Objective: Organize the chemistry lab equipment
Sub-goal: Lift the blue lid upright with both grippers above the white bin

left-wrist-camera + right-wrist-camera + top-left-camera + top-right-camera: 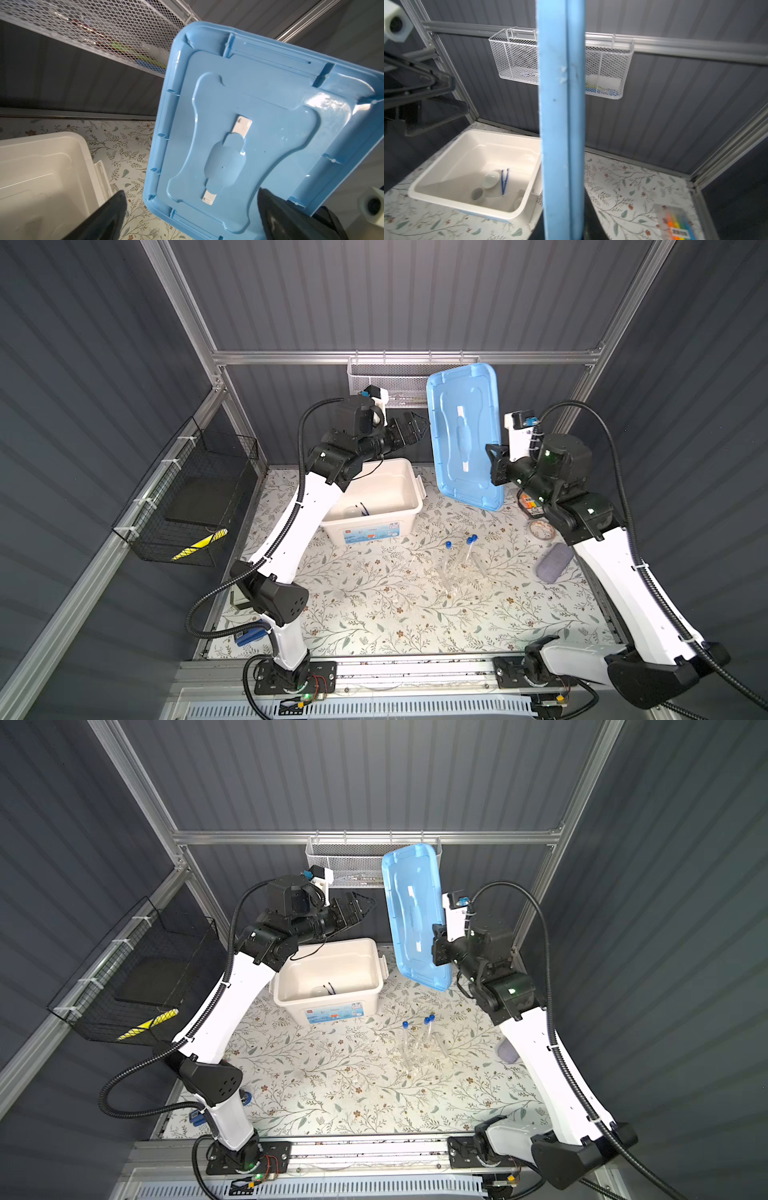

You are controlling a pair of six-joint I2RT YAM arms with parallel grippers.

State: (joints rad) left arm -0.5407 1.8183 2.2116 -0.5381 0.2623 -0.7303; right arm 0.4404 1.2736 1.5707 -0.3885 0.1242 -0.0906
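My right gripper (496, 460) (564, 232) is shut on the long edge of a blue box lid (461, 435) (415, 915), holding it upright in the air, edge-on in the right wrist view. My left gripper (419, 425) (191, 192) stands open by the lid's other edge, gripping nothing. Below it sits an open white bin (415, 497) (456, 204) holding dark blue tweezers (504, 180), a white dish (491, 178) and small clear glassware (477, 194). Blue-capped test tubes (459, 556) (415, 1036) lie loose mid-table.
A grey cloth (552, 562) and a pack of coloured markers (530, 504) (679, 222) lie at the right, under my right arm. A white mesh basket (390, 381) (104, 27) hangs on the back wall. A black wire basket (187, 497) hangs on the left wall.
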